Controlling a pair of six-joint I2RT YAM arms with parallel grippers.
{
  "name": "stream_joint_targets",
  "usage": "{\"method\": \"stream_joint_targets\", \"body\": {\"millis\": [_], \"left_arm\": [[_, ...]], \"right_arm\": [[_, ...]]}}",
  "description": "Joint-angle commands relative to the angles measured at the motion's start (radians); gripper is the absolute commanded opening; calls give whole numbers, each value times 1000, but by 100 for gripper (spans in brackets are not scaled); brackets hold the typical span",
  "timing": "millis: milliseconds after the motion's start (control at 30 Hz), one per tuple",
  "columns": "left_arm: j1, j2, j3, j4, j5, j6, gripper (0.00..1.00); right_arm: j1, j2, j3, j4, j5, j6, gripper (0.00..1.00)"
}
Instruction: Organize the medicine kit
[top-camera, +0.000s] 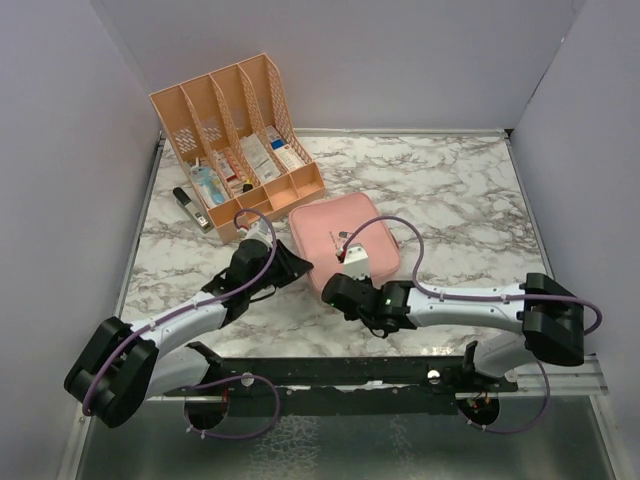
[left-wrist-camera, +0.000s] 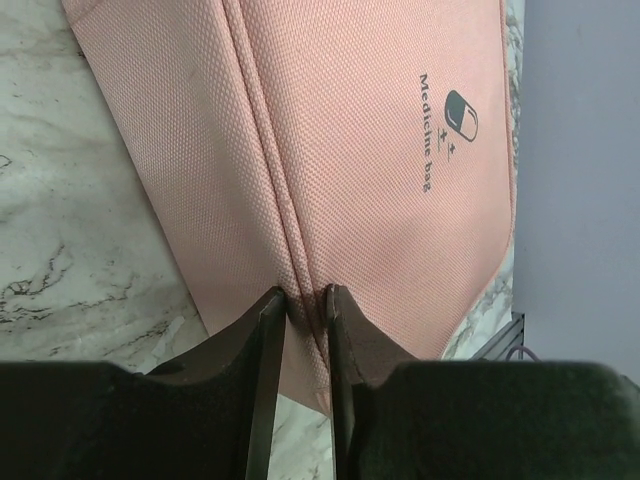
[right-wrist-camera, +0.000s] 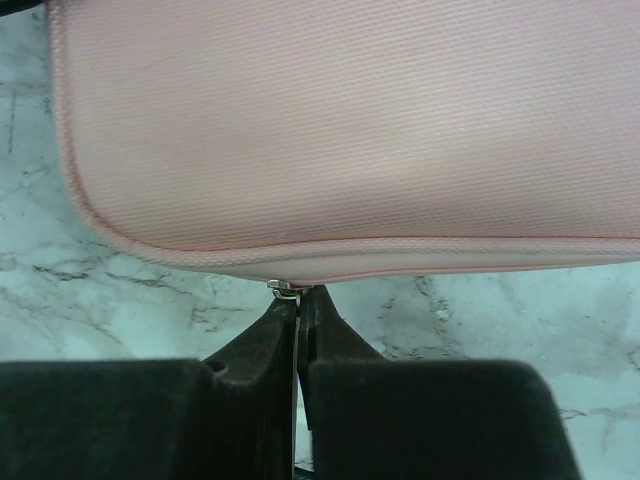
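Pinching the medicine kit (left-wrist-camera: 380, 150) at its zip seam, the left tool (left-wrist-camera: 300, 300) braces it. The right tool (right-wrist-camera: 297, 293), pressed together, nips the zip pull (right-wrist-camera: 283, 288). Unzipping seems the step in hand, and next the pull must be drawn along the edge. The closed kit lies mid-table (top-camera: 450, 200) on marbled top, near a peach organizer (top-camera: 235, 140), with plain walls around.

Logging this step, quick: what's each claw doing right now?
Left claw: closed, pinching the raised seam of the medicine kit.
Right claw: shut on the small metal zip pull at the kit's edge.
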Motion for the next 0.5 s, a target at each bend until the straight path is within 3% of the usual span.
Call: {"method": "stream_joint_targets", "body": {"millis": [0,467], "left_arm": [[16,15,12,-90,-147,63,12],[21,28,25,-101,-131,81,12]], "right_arm": [[-51,-74,-51,-49,40,-55,1],[-305,-238,-180,-10,-50,-153,1]]}}
